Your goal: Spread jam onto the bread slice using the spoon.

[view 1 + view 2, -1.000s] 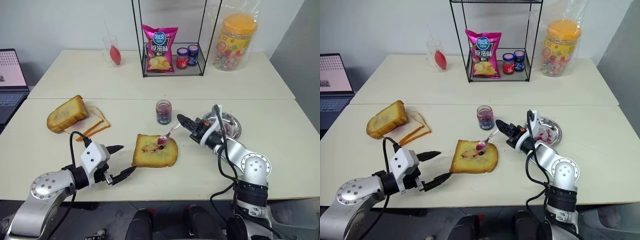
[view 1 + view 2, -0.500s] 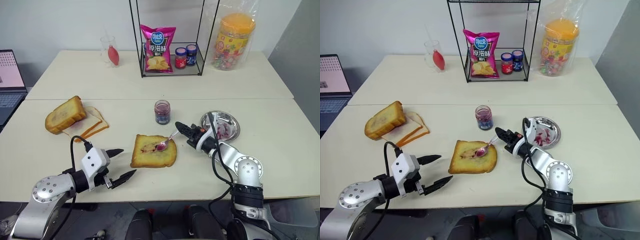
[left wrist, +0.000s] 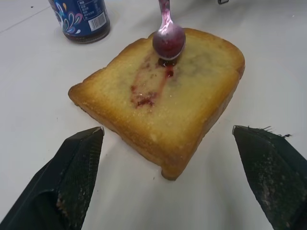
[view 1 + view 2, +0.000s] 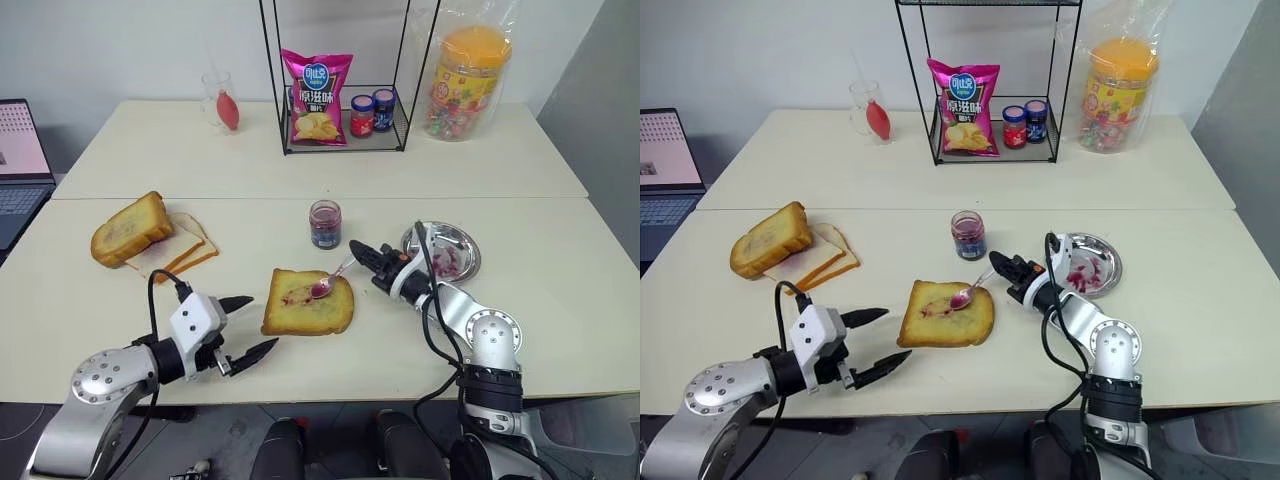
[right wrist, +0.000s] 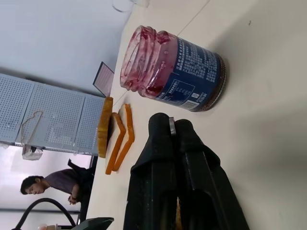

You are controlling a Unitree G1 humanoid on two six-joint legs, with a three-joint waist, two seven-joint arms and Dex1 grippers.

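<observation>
Right gripper (image 4: pixel 362 251) is clamped on the spoon (image 4: pixel 334 277) handle, with the jam-coated bowl resting on the bread slice (image 4: pixel 309 302) at mid-table. Left gripper (image 4: pixel 248 327) sits just beside the bread, fingers spread wide and holding nothing. Jam (image 4: pixel 325 223) jar stands just behind the bread.

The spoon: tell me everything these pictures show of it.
The spoon is small, shiny silver metal with a slim handle. The right gripper is shut on the handle's end, and the spoon slants down from there to the bread slice. Its bowl, coated in dark purple-red jam, rests on the slice's top face near the far edge, at the head of a thin jam smear. The open jam jar stands just beyond it on the table, not touching it.
</observation>
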